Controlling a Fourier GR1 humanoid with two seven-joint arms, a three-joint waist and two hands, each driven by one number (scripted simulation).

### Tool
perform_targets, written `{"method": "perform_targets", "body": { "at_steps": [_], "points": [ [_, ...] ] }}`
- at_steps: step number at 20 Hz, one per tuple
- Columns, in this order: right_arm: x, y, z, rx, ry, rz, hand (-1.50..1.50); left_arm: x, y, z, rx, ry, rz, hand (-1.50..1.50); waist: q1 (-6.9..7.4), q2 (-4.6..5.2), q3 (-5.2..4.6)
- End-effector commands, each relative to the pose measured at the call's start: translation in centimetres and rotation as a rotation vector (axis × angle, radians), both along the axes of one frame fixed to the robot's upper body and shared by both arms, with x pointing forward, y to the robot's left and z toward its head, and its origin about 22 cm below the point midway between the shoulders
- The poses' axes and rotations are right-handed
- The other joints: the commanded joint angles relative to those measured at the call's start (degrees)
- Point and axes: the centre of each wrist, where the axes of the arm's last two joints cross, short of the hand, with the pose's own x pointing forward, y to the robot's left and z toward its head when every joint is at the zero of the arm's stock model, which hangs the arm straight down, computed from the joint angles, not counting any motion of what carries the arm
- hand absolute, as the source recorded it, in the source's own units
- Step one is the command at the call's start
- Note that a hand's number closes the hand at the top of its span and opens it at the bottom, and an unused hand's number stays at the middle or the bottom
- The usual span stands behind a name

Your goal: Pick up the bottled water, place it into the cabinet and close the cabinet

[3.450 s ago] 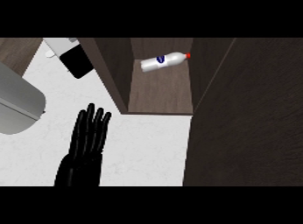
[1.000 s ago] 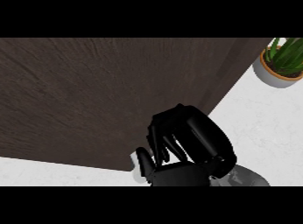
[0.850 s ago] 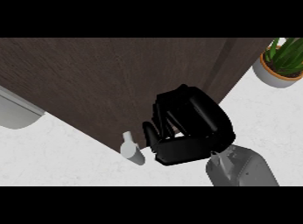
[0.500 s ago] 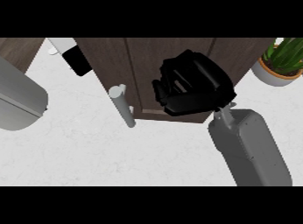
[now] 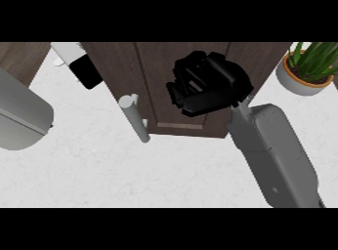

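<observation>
Against cabinet door (image 5: 193,88), robot hand (image 5: 204,83) curled

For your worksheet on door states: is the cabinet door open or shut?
Shut: the cabinet door shows its flat front, handle outward, no interior visible.

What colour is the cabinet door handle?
Light grey, a vertical bar handle on the dark brown cabinet door; head view.

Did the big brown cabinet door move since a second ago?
No. The dark brown wooden cabinet door was already shut: its grey bar handle faces out, left of the green potted plant.
</observation>
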Motion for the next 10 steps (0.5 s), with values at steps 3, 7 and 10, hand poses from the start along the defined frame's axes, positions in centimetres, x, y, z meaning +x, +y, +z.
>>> {"method": "perform_targets", "body": {
  "at_steps": [3,7,10],
  "points": [
    [2.6,2.7,0.8,0.026,0.051,-0.035,1.50,-0.2,-0.7,0.9,-0.023,-0.033,-0.028,-1.50,2.00,1.57,-0.69],
    [2.9,2.9,1.4,0.031,0.063,0.037,1.50,-0.1,-0.2,0.2,-0.026,-0.030,-0.056,-1.50,2.12,1.52,-0.73],
    [2.2,4.2,1.7,0.035,0.048,0.042,1.50,0.4,0.5,-0.5,-0.039,-0.016,-0.064,-1.50,2.00,1.50,-0.80]
  ]
}}
